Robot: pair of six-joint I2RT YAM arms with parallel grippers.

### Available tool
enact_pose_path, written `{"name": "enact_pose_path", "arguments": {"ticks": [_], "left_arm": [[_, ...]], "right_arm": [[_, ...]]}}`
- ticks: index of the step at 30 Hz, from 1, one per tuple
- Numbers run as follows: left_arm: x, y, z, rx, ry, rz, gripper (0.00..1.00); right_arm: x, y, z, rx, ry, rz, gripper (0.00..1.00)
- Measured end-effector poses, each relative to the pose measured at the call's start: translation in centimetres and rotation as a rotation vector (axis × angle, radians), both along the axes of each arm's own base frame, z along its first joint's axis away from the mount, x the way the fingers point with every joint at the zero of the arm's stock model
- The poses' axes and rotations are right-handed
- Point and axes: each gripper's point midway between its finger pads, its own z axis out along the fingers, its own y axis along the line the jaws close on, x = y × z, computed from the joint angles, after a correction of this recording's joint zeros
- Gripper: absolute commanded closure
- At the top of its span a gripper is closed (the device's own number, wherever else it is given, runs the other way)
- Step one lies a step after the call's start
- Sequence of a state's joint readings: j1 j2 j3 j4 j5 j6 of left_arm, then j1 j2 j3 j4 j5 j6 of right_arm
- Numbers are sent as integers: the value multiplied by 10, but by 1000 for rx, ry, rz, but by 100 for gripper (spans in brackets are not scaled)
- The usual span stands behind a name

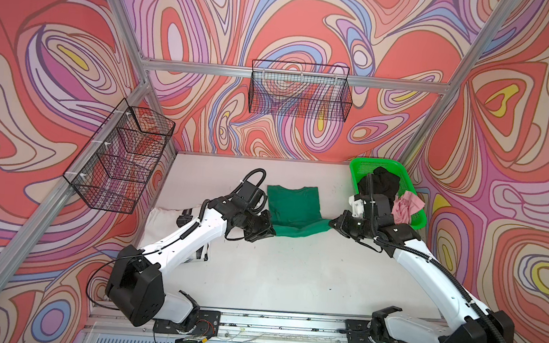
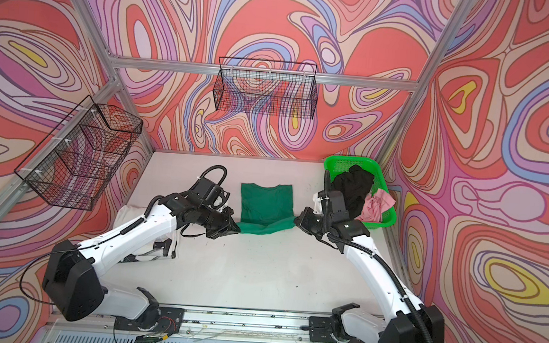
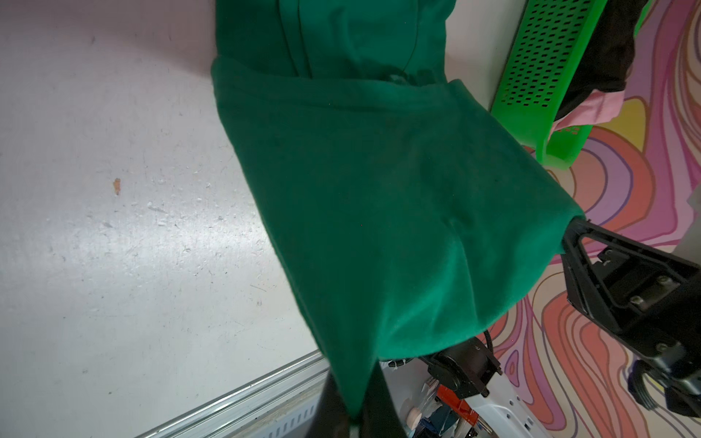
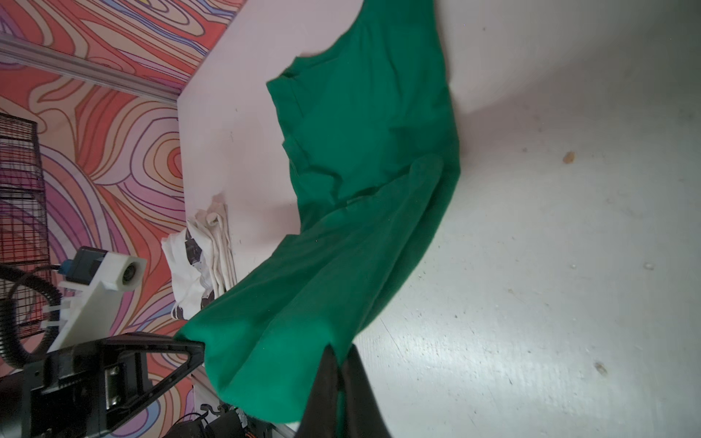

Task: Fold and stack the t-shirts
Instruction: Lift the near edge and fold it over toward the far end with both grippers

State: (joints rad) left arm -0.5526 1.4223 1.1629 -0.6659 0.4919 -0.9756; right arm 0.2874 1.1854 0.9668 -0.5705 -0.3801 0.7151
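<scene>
The dark green t-shirt lies in the middle of the white table, toward the far side, with its collar end farthest away and flat on the surface. Its near edge is raised off the table and sags between the two grippers. The left gripper is closed tight on the near-left corner of the cloth. In the left wrist view a fold of green runs down between its fingers. The right gripper is likewise pinched shut on the near-right corner, with the fabric caught between its fingers. A white t-shirt with black marks lies folded at the left edge of the table, partly under the left arm and well apart from the green one. At the far right a black t-shirt and a pale pink t-shirt sit crumpled in the bright green basket.
</scene>
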Motion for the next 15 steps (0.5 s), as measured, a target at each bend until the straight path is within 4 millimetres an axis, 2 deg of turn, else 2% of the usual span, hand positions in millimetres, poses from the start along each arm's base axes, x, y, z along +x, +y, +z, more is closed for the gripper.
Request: {"name": "enact_pose_path", "arguments": {"ticks": [5, 15], "left_arm": [[21, 1, 13, -9, -31, 20, 100], [51, 0, 8, -13, 11, 38, 100]], "right_arm": [[18, 5, 12, -6, -24, 7, 100], [51, 9, 9, -25, -15, 1, 100]]}}
